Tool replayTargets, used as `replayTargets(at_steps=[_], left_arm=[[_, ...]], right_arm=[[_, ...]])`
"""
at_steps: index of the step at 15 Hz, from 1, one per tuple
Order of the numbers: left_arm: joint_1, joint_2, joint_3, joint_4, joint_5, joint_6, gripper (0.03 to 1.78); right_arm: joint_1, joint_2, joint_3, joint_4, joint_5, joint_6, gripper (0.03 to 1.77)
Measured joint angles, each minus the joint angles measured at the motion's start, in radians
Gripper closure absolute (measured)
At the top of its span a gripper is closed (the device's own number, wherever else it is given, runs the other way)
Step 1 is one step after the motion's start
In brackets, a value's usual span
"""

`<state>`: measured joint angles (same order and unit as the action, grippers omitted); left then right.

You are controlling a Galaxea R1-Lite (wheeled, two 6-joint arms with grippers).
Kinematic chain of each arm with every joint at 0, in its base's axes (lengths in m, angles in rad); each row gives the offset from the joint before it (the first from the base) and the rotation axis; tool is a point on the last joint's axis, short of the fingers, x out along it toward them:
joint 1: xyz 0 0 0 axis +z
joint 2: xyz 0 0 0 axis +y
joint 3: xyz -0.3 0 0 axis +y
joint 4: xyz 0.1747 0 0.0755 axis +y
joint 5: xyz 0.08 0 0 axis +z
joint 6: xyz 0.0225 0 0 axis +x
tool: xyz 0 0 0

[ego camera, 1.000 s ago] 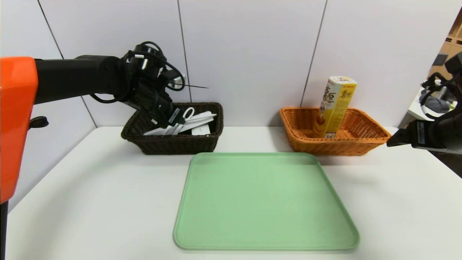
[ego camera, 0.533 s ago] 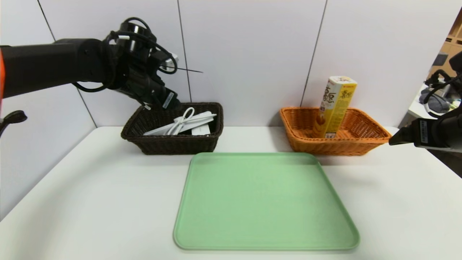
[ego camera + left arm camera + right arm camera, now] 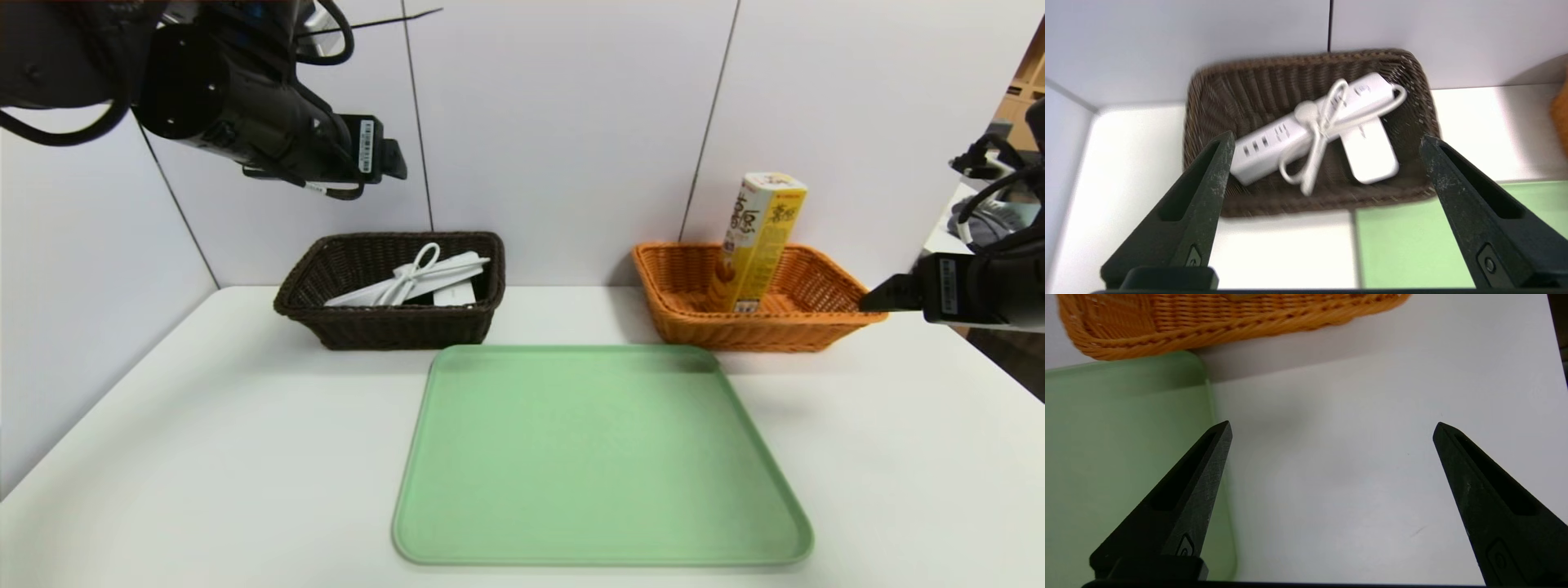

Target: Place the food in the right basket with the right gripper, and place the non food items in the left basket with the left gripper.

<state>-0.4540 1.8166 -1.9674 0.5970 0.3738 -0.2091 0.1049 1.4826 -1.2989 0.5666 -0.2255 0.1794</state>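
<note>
A: Below the left tool (image 3: pixel 1327 139), well clear of it: the dark brown basket (image 3: pixel 384 331) with both non-food items inside. Tool state?

B: Left tool is spread wide, nothing between the fingers (image 3: pixel 1208 192). It hangs high near the wall, above and a bit to the left of that basket.

A: What's in the basket exactly?

B: The white power strip (image 3: pixel 1306 130) lies diagonally across it, looped cord (image 3: pixel 1316 139) on top. The flat white oblong device (image 3: pixel 1370 153) sits partly under the strip's far end, touching it. Neither touches the tool.

A: Right side?

B: Right tool (image 3: pixel 1331 428) also spread wide, holding nothing. It hovers over bare table (image 3: pixel 1372 457), just beside the orange basket's (image 3: pixel 824 327) right end. The green tray's (image 3: pixel 596 457) corner is beside its inner finger (image 3: pixel 1188 498).

A: Food?

B: The yellow snack carton (image 3: pixel 755 241) stands in the orange basket, tilted slightly, top end leaning toward the wall. It's left of the right tool, apart from it.

A: Tray?

B: Between the two tools, in front of both baskets, nothing on it.
</note>
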Motion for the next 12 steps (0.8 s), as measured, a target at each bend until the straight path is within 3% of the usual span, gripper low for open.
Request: replayTargets(at_steps=[2, 4, 6, 9, 12], left_arm=[[-0.070, -0.054, 0.019, 0.121, 0.103, -0.189, 0.18], [-0.143, -0.121, 0.085, 0.236, 0.132, -0.359, 0.16], [-0.192, -0.201, 0.185, 0.307, 0.136, -0.425, 0.15], [-0.233, -0.360, 0.322, 0.323, 0.142, -0.279, 0.14], [-0.243, -0.529, 0.433, 0.290, 0.133, 0.028, 0.13]], right_arm=[[0.013, -0.023, 0.033, -0.069, -0.001, -0.028, 0.10], [0.018, -0.050, 0.088, -0.129, -0.001, -0.093, 0.10], [0.018, -0.095, 0.170, -0.189, 0.001, -0.173, 0.10], [0.028, -0.195, 0.279, -0.224, 0.007, -0.250, 0.10], [0.057, -0.298, 0.342, -0.222, 0.013, -0.262, 0.10]])
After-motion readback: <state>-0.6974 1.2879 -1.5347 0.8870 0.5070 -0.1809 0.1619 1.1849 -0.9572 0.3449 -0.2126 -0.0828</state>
